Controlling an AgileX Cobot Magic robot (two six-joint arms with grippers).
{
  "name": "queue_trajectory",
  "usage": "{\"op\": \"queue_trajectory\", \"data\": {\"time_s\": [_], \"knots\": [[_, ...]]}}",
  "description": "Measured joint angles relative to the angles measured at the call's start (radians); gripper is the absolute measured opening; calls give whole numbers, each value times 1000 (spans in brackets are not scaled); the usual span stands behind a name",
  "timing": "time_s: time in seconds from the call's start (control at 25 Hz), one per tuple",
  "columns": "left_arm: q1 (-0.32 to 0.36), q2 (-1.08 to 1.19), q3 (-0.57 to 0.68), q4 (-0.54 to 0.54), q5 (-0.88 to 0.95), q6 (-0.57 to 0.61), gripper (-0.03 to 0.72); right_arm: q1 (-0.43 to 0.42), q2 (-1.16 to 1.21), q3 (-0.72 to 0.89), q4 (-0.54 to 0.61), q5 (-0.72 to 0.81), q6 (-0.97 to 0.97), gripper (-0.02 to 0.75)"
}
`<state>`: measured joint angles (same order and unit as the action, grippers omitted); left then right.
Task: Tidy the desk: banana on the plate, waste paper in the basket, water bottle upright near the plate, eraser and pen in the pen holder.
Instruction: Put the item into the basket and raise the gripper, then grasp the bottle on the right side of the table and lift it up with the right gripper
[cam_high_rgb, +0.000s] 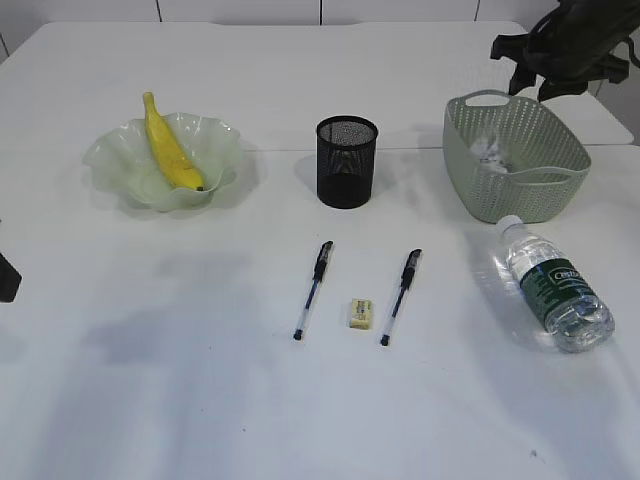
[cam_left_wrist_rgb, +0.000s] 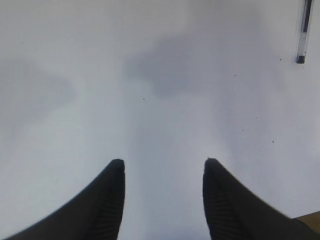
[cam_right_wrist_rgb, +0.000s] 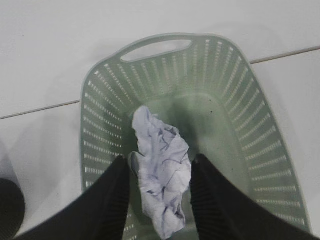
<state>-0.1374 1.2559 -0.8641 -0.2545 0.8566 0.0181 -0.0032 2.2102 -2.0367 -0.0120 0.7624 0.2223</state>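
Observation:
The banana lies in the wavy green glass plate at the far left. The waste paper lies inside the green basket at the far right. My right gripper hangs open above the basket. In the right wrist view its fingers flank the paper below them in the basket. The water bottle lies on its side in front of the basket. Two pens and the eraser lie in front of the pen holder. My left gripper is open over bare table.
One pen's tip end shows at the top right of the left wrist view. The pen holder's edge shows at the lower left of the right wrist view. A dark part of the left arm is at the left edge.

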Motion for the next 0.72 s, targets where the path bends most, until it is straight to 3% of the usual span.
{"op": "queue_trajectory", "data": {"time_s": [0.36,0.72], "knots": [[0,0,0,-2,1,0,353,0,-34,-113,34,198,6,339],[0,0,0,-2,4,0,353,4,-163,-127,48,355,-40,339]]}}
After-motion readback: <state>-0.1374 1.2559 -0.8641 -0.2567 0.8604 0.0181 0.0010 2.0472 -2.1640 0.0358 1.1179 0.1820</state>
